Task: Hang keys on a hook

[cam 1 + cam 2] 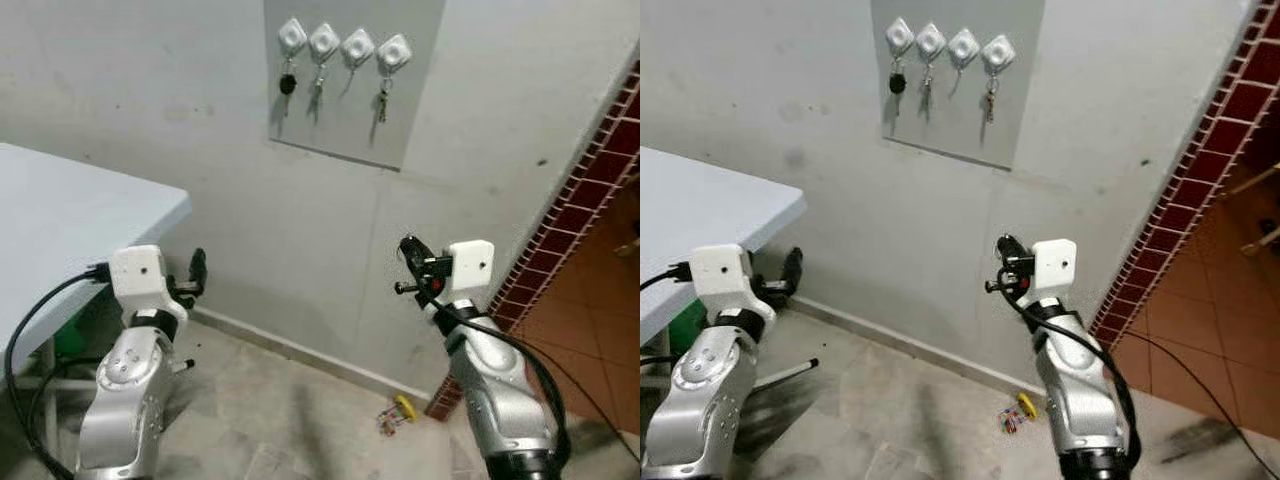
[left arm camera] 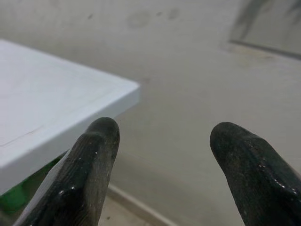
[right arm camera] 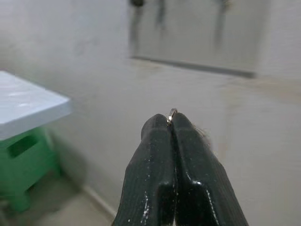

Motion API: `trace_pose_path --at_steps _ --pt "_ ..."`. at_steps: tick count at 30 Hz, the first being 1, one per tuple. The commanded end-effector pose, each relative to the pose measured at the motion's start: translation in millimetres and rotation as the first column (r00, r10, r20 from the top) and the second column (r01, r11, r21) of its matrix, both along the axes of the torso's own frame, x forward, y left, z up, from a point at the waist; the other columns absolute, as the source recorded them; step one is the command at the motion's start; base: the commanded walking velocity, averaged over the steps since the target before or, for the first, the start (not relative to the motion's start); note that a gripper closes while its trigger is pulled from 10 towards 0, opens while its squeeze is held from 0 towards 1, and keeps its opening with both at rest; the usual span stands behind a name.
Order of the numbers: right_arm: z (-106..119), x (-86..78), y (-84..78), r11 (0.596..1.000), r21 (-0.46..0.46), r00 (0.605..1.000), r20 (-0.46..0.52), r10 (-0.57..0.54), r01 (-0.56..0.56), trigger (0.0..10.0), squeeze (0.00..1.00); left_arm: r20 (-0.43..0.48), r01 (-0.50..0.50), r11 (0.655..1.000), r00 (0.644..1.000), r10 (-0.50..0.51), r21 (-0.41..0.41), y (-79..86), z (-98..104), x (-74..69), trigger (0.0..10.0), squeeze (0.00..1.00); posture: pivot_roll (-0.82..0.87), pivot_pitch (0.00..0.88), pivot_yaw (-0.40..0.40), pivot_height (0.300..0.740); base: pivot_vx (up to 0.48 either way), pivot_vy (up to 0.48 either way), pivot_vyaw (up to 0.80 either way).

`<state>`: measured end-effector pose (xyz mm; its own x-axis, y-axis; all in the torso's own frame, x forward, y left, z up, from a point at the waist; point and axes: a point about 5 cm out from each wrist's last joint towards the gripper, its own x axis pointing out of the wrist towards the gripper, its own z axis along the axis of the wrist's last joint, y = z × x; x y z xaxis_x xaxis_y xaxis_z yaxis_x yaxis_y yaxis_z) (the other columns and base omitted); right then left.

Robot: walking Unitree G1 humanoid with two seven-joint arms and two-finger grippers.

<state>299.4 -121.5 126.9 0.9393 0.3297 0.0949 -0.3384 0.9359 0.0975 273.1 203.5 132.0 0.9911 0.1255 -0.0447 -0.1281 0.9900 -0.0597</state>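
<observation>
Right fingers (image 3: 171, 129): pressing together, pinching small metal key ring (image 3: 172, 113)
Left fingers (image 2: 94, 155): standing apart, gripping nothing
Grey wall panel (image 1: 420, 110): carrying four white square hooks (image 1: 358, 46)

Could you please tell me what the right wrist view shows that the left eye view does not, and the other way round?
The right wrist view adds the metal ring pinched at the tips of the right gripper's shut fingers. The left eye view adds the four white hooks, the left gripper and a colourful item on the floor. Both show the grey panel, the table and the wall.
</observation>
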Motion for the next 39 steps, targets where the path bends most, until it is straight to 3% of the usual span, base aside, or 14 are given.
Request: trace_pose_path --at_steps 1,18,39 --pt "8.8 1.3 -6.2 1.000 0.002 0.999 0.031 -0.013 0.013 10.0 0.00 0.011 0.013 1.000 1.000 -0.013 -0.001 -4.1 4.6 1.5 10.0 0.00 -0.06 0.000 -0.044 0.740 0.251 0.000 0.00" --pt "9.0 1.3 -6.3 1.000 0.003 1.000 0.029 -0.006 0.006 10.0 0.00 0.012 0.004 1.000 1.000 -0.004 -0.018 -4.5 4.7 1.3 10.0 0.00 -0.06 0.000 -0.047 0.740 0.146 0.000 0.00" --pt "10.0 2.5 -7.4 1.000 -0.004 1.000 0.028 -0.001 0.001 10.0 0.00 0.013 -0.011 0.999 1.000 0.012 -0.050 -4.6 3.8 2.1 10.0 0.00 -0.06 0.000 -0.055 0.740 0.307 0.000 0.00"
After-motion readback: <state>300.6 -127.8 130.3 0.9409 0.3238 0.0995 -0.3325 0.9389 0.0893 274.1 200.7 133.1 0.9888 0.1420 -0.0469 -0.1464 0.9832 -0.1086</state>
